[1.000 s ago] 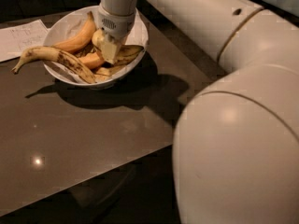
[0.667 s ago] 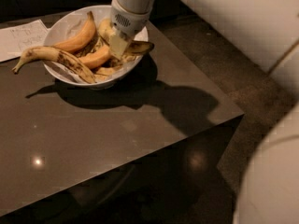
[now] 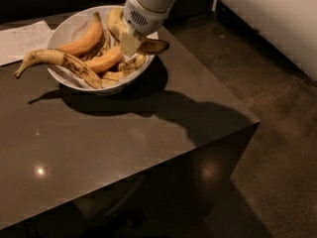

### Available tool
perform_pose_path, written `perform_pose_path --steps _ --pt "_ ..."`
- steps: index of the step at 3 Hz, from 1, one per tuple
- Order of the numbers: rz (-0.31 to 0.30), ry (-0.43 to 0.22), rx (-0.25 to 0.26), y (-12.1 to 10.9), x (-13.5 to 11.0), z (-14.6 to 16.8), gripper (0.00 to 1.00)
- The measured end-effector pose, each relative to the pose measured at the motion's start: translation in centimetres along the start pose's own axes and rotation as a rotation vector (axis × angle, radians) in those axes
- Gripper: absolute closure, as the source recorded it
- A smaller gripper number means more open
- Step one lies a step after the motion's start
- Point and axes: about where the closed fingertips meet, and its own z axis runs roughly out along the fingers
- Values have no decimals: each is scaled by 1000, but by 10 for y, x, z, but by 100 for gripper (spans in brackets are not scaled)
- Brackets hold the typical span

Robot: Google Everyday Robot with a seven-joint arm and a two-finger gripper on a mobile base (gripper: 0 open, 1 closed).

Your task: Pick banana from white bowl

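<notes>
The white bowl (image 3: 69,28) sits at the far left of the dark table (image 3: 124,143). My gripper (image 3: 130,41) hangs over the bowl's right rim, shut on the banana (image 3: 115,23). That banana is curved, yellow with brown patches, and its dark tip (image 3: 154,46) sticks out past the rim. It is lifted a little above the other fruit. The fingers cover its middle.
A long black-spotted banana (image 3: 57,59) hangs over the bowl's left rim. A smooth orange-yellow banana (image 3: 85,39) and smaller pieces (image 3: 105,59) lie inside. A sheet of paper (image 3: 24,41) lies to the left. The table's corner (image 3: 255,122) drops to the floor on the right.
The gripper has risen out of the bowl's middle and shifted right toward the rim, bringing the bruised banana up with it. The arm has swung out of the right foreground.
</notes>
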Motion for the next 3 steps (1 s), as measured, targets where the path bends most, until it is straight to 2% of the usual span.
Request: perform_pose_path --steps 1,2,3 --pt "-25 15 0 2 -2 -6 100" --pt "15 49 -53 10 7 -30 100" --pt "88 133 -147 34 32 -51 100"
